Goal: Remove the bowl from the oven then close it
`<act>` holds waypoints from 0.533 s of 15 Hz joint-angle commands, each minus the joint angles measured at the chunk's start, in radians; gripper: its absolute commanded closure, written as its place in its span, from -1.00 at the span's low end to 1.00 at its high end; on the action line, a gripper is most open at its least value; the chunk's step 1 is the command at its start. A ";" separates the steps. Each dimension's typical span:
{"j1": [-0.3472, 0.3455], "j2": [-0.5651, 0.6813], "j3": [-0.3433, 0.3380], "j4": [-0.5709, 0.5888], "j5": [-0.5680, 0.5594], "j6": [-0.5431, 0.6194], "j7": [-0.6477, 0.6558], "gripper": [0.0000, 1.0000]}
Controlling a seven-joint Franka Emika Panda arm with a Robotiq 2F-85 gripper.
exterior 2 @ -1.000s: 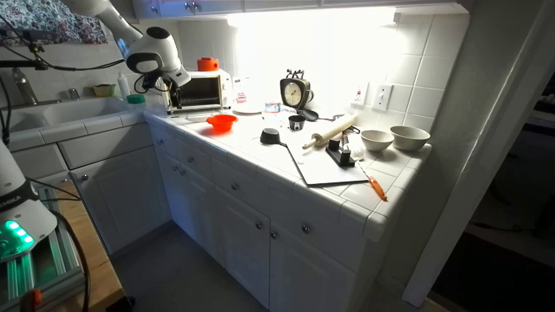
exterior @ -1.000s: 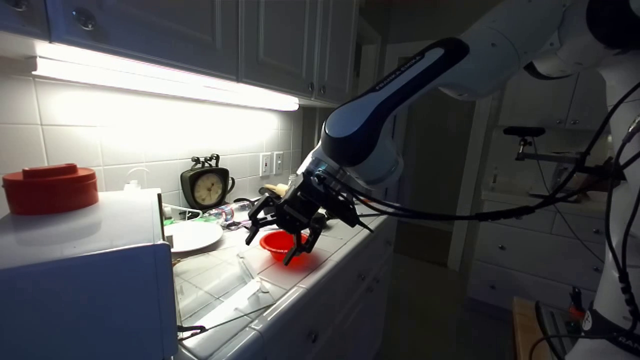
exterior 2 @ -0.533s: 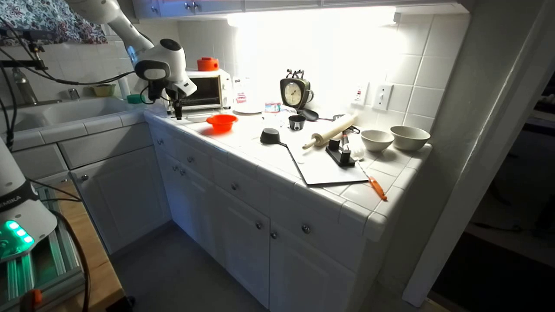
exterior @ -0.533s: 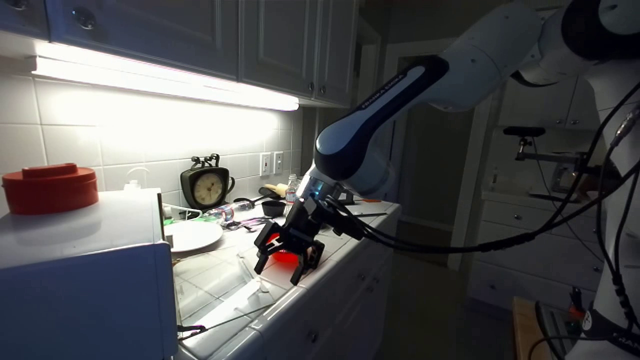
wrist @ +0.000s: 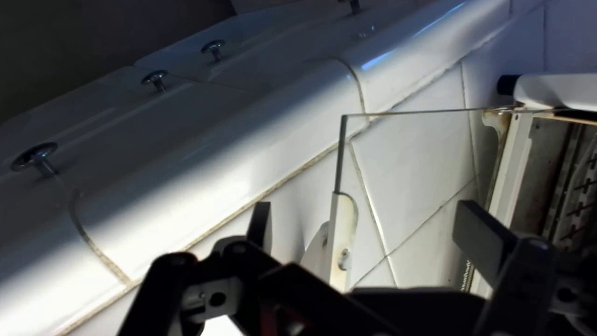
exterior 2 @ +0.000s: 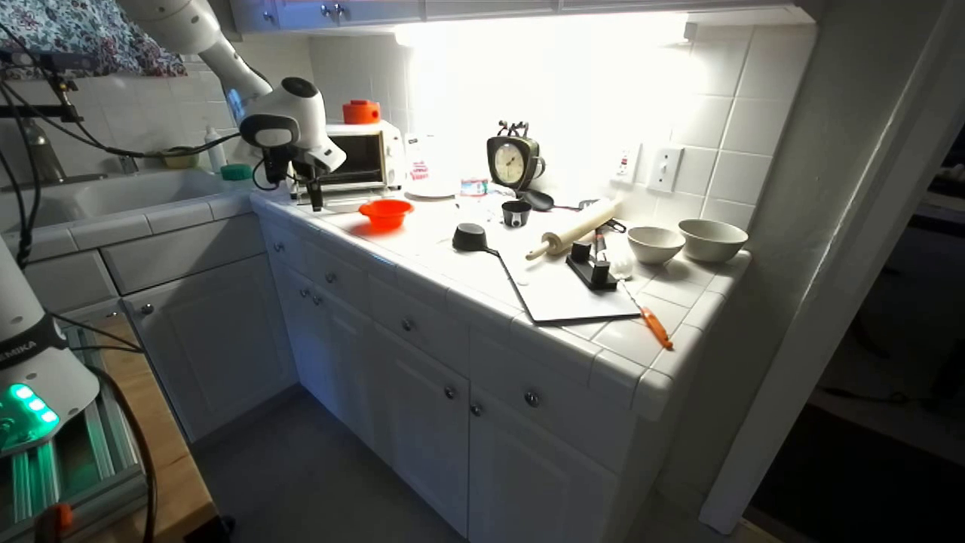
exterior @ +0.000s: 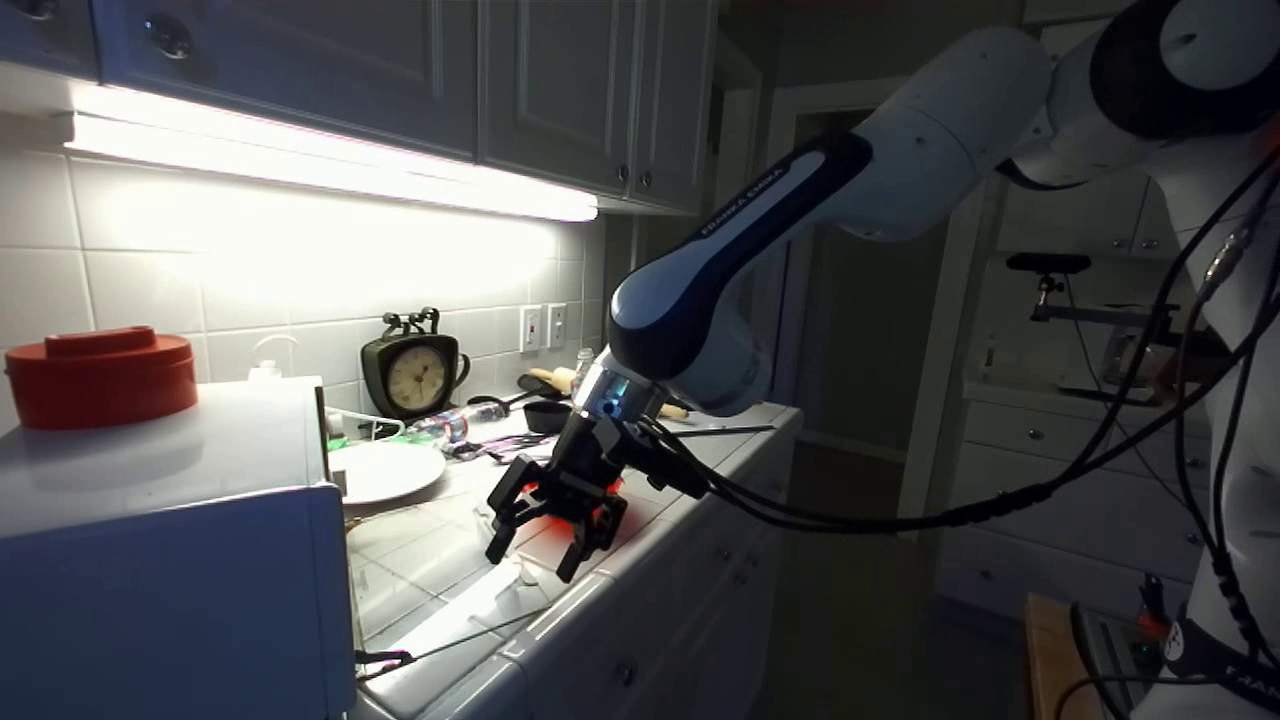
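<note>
- Across the middle of an exterior view runs the tiled counter (exterior 2: 433, 241).
- Filling the lower left of an exterior view, the oven (exterior: 170, 610) shows its side wall; at the right edge of the wrist view its mouth gapes, uncovered.
- From that mouth the oven door (wrist: 415, 154), a clear pane, reaches leftward over the counter to the centre of the wrist view; it is lowered, not yet closed.
- Left of centre, low in an exterior view, the gripper (exterior: 533, 558) slants down toward the counter, jaws spread wide, holding nothing.
- Left of centre in an exterior view, the red bowl (exterior 2: 387, 214) stands upright on the counter, outside the oven, near the gripper and to its right, not touching it; I judge the removal done.
- At lower centre of the wrist view, white trim (wrist: 342, 238) marks the door's free edge. The coming move likely turns on it: it runs down the frame between the fingers (wrist: 480, 238), one beyond the edge, the other over the pane. Whether the tips are above or level with it, I cannot tell.
</note>
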 commanded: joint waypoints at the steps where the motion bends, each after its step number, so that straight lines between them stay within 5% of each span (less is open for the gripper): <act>1: -0.007 0.043 0.029 0.044 0.079 0.034 -0.071 -1.00; 8: -0.025 0.080 0.065 0.092 0.259 0.029 -0.204 -1.00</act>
